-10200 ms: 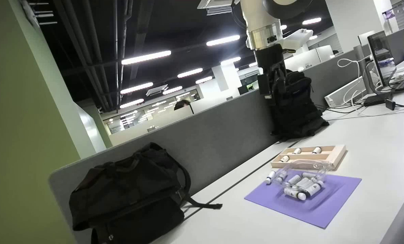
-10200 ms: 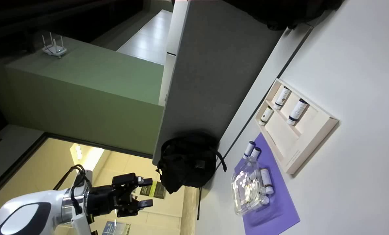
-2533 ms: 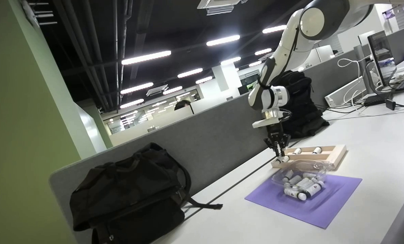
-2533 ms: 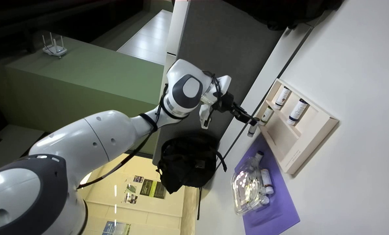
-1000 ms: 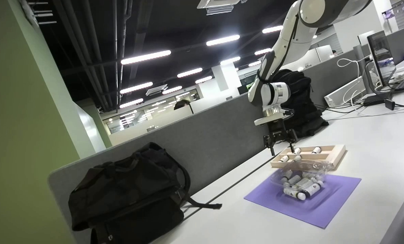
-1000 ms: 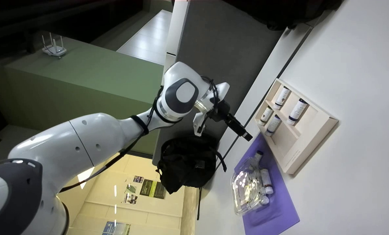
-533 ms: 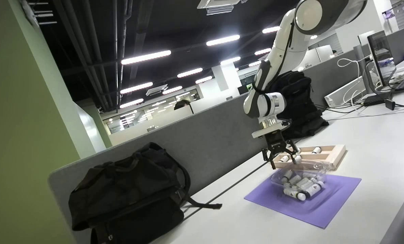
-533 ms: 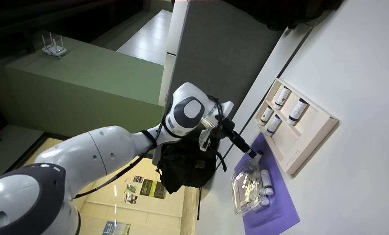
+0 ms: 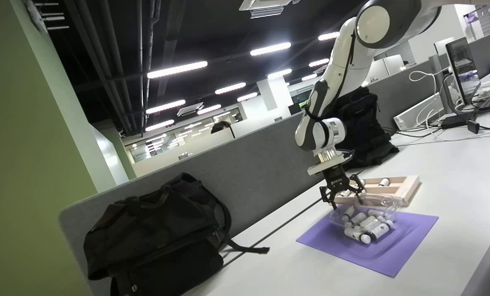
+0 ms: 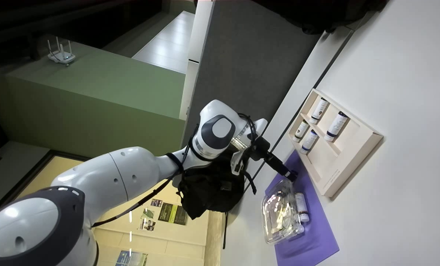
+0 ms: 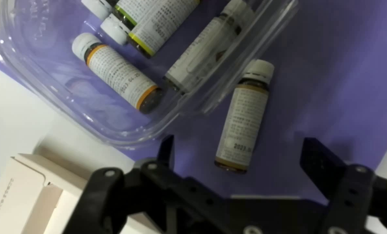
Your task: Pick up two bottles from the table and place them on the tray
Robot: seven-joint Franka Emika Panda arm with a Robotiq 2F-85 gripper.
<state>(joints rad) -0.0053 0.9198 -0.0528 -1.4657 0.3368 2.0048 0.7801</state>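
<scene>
Bottles [image 10: 336, 127]: four in one tray [image 10: 348, 162].

In the wrist view, the small round brown bottle with a white paper label and dull gold bands [image 11: 242, 125] says “2023.0”, then gets blurry. The small round bottle with orange bands [image 11: 120, 76] says what looks like “2023.04.25”. The small round bottle with a yellow band [image 11: 165, 25] seems to say “2023”. Their other words are too small to read. So are the letters on the flat tan wood-like tray [image 11: 16, 198] and the raised letters on the clear plastic box [image 11: 128, 138].
</scene>
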